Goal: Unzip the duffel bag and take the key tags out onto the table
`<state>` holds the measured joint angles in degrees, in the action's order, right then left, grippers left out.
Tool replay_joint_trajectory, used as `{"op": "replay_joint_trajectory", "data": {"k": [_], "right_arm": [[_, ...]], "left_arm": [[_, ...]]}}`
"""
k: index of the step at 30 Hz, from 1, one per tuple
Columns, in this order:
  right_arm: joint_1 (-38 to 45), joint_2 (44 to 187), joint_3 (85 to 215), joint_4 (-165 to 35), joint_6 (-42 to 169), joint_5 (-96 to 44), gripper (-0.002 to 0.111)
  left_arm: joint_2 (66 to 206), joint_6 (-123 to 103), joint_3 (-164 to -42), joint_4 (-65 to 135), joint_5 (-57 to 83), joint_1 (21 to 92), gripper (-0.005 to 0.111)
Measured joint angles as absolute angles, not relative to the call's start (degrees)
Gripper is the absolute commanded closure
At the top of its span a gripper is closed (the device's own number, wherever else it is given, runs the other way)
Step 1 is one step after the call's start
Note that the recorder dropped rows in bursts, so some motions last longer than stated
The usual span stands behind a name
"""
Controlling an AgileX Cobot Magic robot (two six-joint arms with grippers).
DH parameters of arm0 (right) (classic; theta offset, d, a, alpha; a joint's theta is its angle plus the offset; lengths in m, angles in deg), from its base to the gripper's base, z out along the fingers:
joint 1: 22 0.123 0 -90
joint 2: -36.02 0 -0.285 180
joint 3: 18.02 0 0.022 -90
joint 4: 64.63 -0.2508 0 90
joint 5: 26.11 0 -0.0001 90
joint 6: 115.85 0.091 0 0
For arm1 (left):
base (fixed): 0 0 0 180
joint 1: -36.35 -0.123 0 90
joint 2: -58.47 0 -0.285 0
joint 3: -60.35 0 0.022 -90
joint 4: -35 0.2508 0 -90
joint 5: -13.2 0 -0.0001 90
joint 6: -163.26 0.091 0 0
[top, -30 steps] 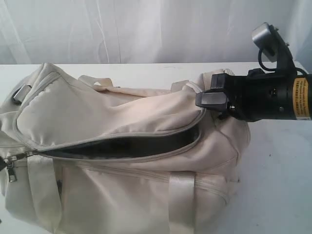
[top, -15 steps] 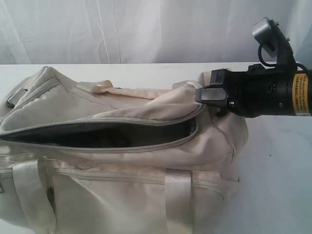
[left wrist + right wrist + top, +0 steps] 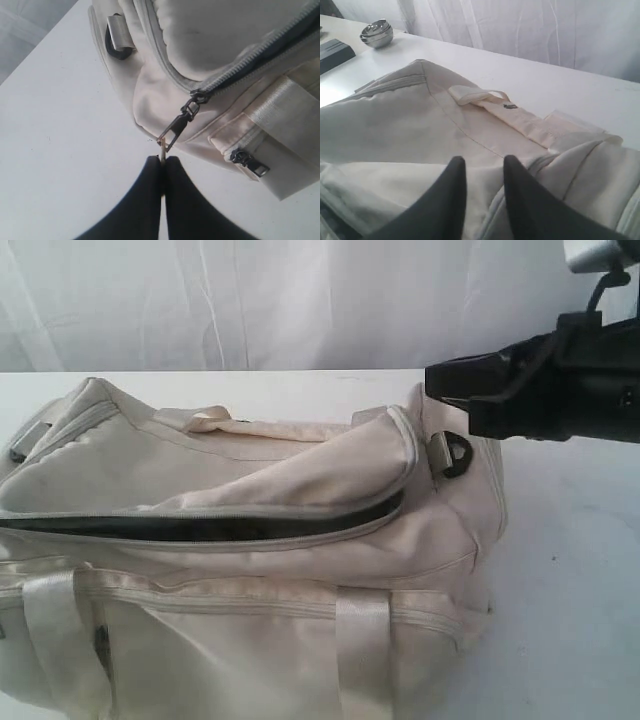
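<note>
Though exterior view misses it, left tool pinches zipper pull.

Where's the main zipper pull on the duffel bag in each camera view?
Exterior view: not in it; the open zip runs off the left edge.
Left wrist view: near the middle, zipper pull pinched in the shut left end effector.
Right wrist view: not in it; the right end effector hangs open over the duffel bag.
Shared landmark: the cream top flap.
</note>
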<state>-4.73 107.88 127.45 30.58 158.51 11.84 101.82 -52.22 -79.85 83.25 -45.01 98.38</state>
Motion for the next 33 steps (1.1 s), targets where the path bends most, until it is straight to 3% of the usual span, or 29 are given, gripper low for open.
{"op": "replay_joint_trajectory", "data": {"k": [5, 9, 15, 24, 27, 33], "right_arm": [[-4.7, 106.4, 127.4, 30.6, 157.4, 14.5, 0.046], [-3.6, 106.3, 127.4, 30.9, 150.9, 23.8, 0.047], [4.1, 106.3, 127.4, 31.3, 141.1, 24.9, 0.047], [24.0, 112.1, 127.4, 31.4, 131.7, 8.3, 0.047], [30.6, 117.2, 127.6, 21.7, 121.8, 2.2, 0.049], [36.1, 123.7, 131.6, 5.1, 105.7, 0.3, 0.050]], "left_arm": [[101.8, -52.2, -79.9, 83.4, -44.9, 98.4, 0.107], [101.8, -52.2, -79.9, 83.6, -44.3, 98.4, 0.107], [101.7, -52.2, -79.9, 83.8, -40.8, 98.4, 0.107], [101.7, -49.4, -79.9, 84.0, -37.2, 98.4, 0.107], [101.7, -46.5, -79.9, 83.0, -37.2, 98.4, 0.107], [101.7, -44.9, -79.9, 81.1, -37.0, 98.4, 0.107]]}}
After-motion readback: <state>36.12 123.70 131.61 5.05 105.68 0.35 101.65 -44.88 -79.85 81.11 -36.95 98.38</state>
